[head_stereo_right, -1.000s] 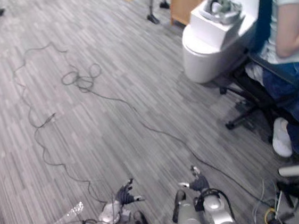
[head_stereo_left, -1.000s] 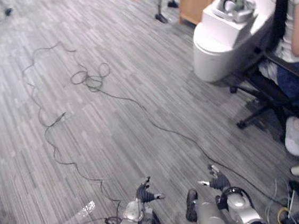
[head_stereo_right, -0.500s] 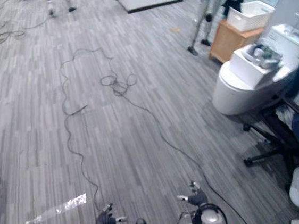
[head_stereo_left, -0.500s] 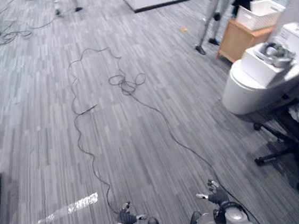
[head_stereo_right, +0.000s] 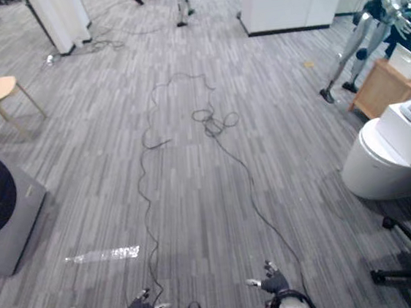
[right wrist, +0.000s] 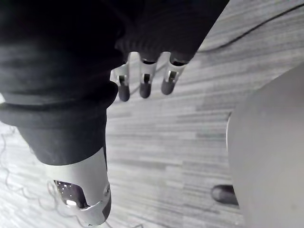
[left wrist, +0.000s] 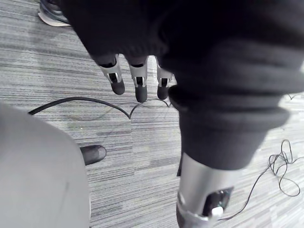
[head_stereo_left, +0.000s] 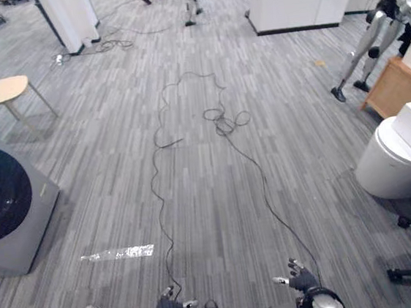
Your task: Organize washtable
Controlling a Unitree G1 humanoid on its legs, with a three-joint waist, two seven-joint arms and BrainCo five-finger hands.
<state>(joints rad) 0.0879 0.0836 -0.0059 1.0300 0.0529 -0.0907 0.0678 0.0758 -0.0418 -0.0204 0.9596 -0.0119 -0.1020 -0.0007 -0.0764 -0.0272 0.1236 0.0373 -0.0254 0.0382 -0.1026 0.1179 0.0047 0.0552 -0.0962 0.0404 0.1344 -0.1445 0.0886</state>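
Left hand (head_stereo_left: 168, 305), right hand (head_stereo_left: 301, 282) hang low over carpet (head_stereo_left: 210, 197), fingers straight, both empty.

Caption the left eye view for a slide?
Left hand and right hand open over grey floor; washing machine at left, white toilet at right.

No legible text, label, brand, number or sign detected. Nothing readable on grey box-shaped washing machine with dark round door (head_stereo_left: 31, 230), white rounded plastic unit (head_stereo_left: 392, 169), pale wooden chair (head_stereo_left: 0, 91).
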